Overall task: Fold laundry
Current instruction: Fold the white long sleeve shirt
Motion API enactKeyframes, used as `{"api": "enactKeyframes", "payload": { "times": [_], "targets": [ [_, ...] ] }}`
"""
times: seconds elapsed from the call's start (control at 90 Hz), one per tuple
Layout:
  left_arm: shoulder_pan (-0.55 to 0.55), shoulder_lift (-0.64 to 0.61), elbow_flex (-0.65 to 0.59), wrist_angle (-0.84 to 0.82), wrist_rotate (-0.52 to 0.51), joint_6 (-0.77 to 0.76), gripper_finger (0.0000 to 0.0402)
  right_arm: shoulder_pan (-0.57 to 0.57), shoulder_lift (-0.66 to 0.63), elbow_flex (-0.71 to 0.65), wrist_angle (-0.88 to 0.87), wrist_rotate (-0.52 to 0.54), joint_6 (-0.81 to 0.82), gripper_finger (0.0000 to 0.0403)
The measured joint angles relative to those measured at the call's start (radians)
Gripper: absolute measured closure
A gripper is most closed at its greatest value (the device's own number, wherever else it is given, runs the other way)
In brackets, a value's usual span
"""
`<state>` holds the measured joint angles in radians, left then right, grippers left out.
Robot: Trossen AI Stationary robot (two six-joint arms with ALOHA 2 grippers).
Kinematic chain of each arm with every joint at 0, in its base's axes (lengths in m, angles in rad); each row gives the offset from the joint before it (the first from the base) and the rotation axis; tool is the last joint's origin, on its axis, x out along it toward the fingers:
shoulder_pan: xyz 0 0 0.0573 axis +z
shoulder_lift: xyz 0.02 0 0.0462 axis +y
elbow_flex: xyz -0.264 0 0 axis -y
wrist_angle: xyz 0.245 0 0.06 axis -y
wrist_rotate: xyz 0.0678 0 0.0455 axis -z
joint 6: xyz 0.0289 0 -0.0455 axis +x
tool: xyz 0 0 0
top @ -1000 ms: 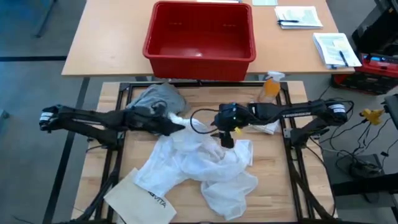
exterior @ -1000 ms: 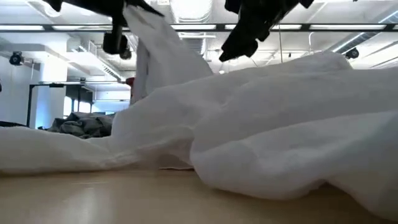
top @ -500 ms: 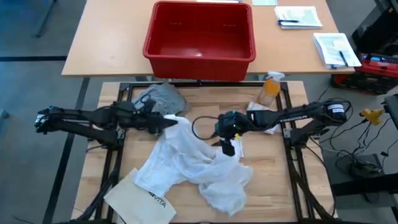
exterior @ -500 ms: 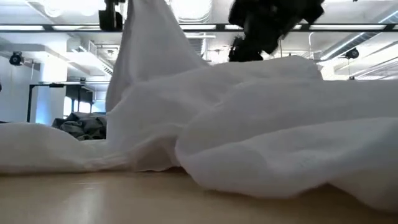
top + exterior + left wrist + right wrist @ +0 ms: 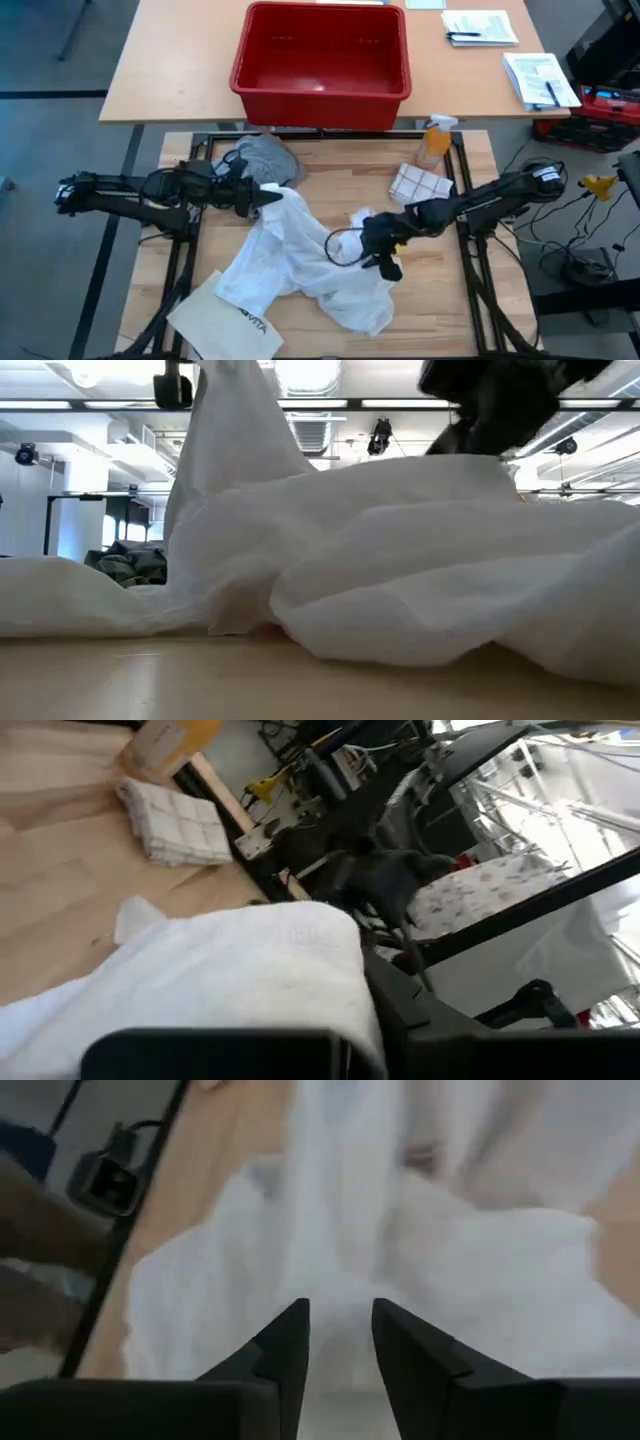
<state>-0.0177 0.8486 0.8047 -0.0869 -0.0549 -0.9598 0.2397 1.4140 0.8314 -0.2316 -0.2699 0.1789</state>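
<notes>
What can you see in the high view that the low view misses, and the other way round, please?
Only the high view shows the red bin, the spray bottle, the checked cloth and the printed bag. Only the low view shows the shirt's raised peak and the ceiling lights behind. Both show the white shirt crumpled on the table, the left gripper lifting one end, and the grey garment behind.

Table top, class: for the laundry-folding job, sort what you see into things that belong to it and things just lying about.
Belongs:
white shirt, lifted by the left claw
grey T-shirt
right claw, over the shirt

Lying about:
red bin
spray bottle
checked cloth
printed bag
</notes>
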Motion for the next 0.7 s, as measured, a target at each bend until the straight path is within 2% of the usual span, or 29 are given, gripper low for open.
{"api": "enactKeyframes", "payload": {
  "times": [0.089,0.167,0.244,0.356,0.567,0.633,0.7],
  "targets": [
    [0.0,0.0,0.0,0.001,-0.022,0.025,0.0402,0.066,0.043,-0.005,-0.085,0.005,0.007,0.0316],
    [0.0,0.0,0.0,0.0,-0.026,0.057,0.0402,0.11,0.074,-0.016,-0.125,0.036,0.06,0.0351],
    [0.0,0.0,0.0,-0.004,-0.026,0.076,0.0402,0.155,0.094,-0.023,-0.077,0.045,0.132,0.039],
    [0.002,0.0,0.0,-0.024,-0.025,0.091,0.0402,0.243,0.087,-0.025,0.046,0.07,0.278,0.0395],
    [0.002,0.0,-0.001,-0.046,0.017,0.114,0.0402,0.376,-0.029,-0.002,0.047,0.444,0.563,0.0399],
    [0.002,0.0,-0.001,-0.049,0.019,0.121,0.0402,0.398,-0.063,0.0,-0.059,0.595,0.723,0.0389],
    [0.002,0.0,-0.001,-0.05,0.02,0.139,0.0402,0.398,-0.073,-0.003,-0.212,0.703,0.895,0.0369]
  ]
}}
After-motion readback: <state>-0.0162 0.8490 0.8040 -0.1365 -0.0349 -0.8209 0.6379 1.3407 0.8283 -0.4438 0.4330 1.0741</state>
